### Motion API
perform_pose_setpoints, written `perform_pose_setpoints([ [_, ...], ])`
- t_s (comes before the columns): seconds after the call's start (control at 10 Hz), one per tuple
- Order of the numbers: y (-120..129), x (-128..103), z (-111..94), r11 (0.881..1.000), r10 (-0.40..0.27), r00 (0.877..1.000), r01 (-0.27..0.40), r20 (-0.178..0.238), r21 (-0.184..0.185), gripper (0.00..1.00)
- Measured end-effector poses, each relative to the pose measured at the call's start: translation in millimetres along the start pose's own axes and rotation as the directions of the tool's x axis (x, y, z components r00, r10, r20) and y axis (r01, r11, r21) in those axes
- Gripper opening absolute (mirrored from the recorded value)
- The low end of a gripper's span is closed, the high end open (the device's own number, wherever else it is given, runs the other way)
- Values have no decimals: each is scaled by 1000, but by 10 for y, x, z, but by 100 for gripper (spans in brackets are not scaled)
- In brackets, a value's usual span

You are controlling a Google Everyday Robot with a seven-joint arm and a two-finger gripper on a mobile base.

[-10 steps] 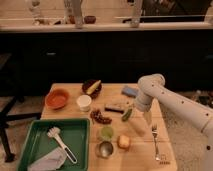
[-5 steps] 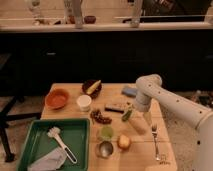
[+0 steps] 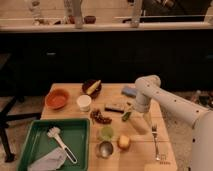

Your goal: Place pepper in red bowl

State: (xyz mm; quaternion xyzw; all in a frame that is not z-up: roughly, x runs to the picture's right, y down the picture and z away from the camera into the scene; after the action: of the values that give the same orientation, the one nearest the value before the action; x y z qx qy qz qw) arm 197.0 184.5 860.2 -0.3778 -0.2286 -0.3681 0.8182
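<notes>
At the far left, the green tray (image 3: 29, 134) with its brush (image 3: 59, 141) and grey cloth (image 3: 47, 161) lies just as it did a second ago. Above it the red bowl (image 3: 57, 98) sits empty at the left end of the table (image 3: 140, 160), untouched. The white cup (image 3: 84, 102) and the dark bowl (image 3: 86, 84) are next to the right, and neither has moved. Near the middle, the small light-green cup (image 3: 106, 132), the metal cup (image 3: 105, 149) and the yellow fruit (image 3: 123, 142) also hold their places. The one change is further right. Over the last second the arm has leaned slightly lower and to the left, bringing the gripper (image 3: 130, 111) down closer to the pepper (image 3: 126, 117), still to the right of it. The pepper lies on the wood just right of the dark bar (image 3: 115, 107), in the same spot as before and well apart from the red bowl. I cannot tell whether the gripper has closed on the pepper or only hangs by it, because its tip is hard to make out near the dark green. My judgement is that the task is at or near the grasp and little of it is done. The lift and the long carry leftward over the white cup are yet to come. The fork (image 3: 155, 142) at the right stays put.
</notes>
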Motion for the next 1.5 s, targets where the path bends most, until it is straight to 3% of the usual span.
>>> perform_pose_setpoints([
  [0.7, -55, -28, 139, 999, -26, 1000, 26, 18, -42, 93],
  [1.0, -75, 11, 154, 999, -23, 1000, 24, 20, -43, 93],
  [1.3, -110, 24, 157, 999, -28, 999, 29, 26, -36, 69],
  [1.4, -101, 34, 142, 999, -27, 999, 27, 30, -28, 54],
  [1.5, -93, 36, 137, 999, -26, 999, 27, 32, -25, 46],
])
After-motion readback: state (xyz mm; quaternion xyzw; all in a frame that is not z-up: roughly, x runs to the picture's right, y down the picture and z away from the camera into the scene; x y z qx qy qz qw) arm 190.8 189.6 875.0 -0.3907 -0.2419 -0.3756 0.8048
